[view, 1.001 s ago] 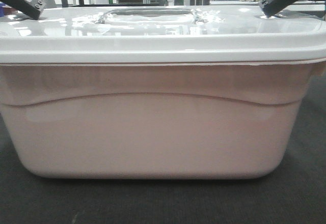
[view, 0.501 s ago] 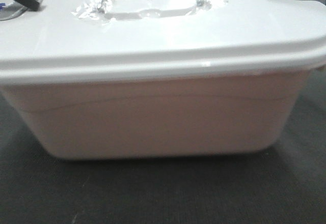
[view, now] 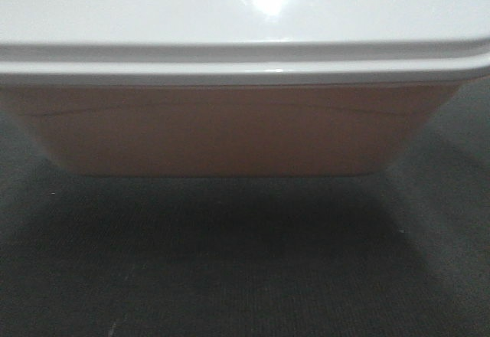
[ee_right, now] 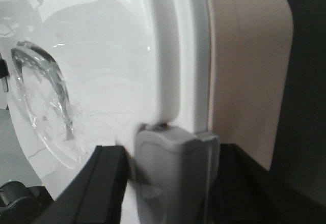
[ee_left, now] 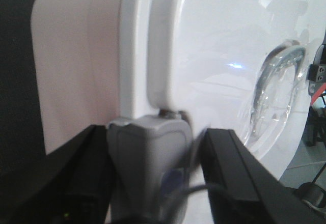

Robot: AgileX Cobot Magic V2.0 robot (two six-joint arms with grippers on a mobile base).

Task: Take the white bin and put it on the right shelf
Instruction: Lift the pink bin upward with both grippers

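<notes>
bin (view: pixel 230 130) over the dark tabletop (view: pixel 230 276), its long axis running pincer to pincer: left pincer (ee_left: pixel 155 132) clamped on the left latch (ee_left: pixel 147 158), right pincer (ee_right: pixel 170 150) on the right latch (ee_right: pixel 173 173); shelf unseen.

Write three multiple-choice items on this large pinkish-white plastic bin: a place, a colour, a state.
1. The grey plastic latch of the large pinkish-white plastic bin sits: A between the black fingers of the left gripper; B on the floor; C inside the lid handle.
2. The bin's side wall is: A blue; B pinkish; C green.
3. The glossy white lid is: A beside the bin; B seated on the bin; C snapped in two.
Answers: A, fingers flank the latch; B, front view shows pinkish wall; B, its rim overlaps the wall.
</notes>
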